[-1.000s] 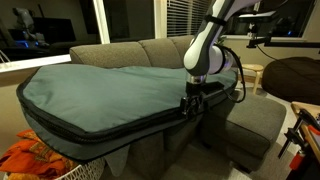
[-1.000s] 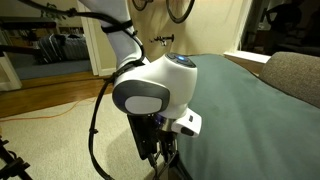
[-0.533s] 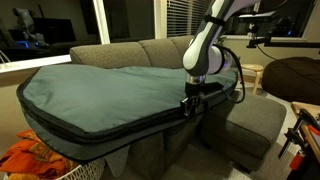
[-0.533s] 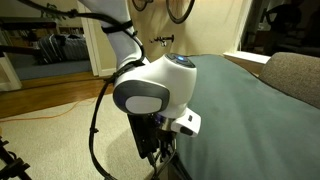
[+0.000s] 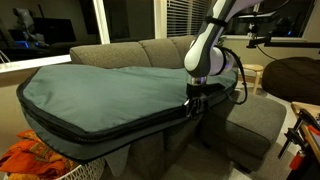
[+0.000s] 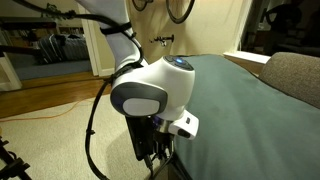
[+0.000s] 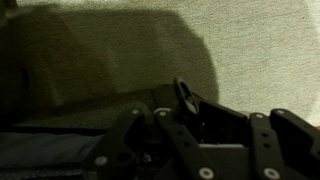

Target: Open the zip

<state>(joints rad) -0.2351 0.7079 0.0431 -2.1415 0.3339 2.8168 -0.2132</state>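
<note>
Though dim up close — one claw (image 5: pixel 192 104) by one zip (image 5: pixel 125 128), one teal bag (image 5: pixel 100 90) — claw's spread indiscernible.

Dim indoor light, murky wrist view

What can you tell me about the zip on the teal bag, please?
The zip is a long dark line with black trim, curving round the side edge of the teal padded bag, which lies flat on a grey sofa. It looks closed along its visible length. The hand sits partway along the bag's side edge; whether it grips the pull is too dark to tell.
</note>
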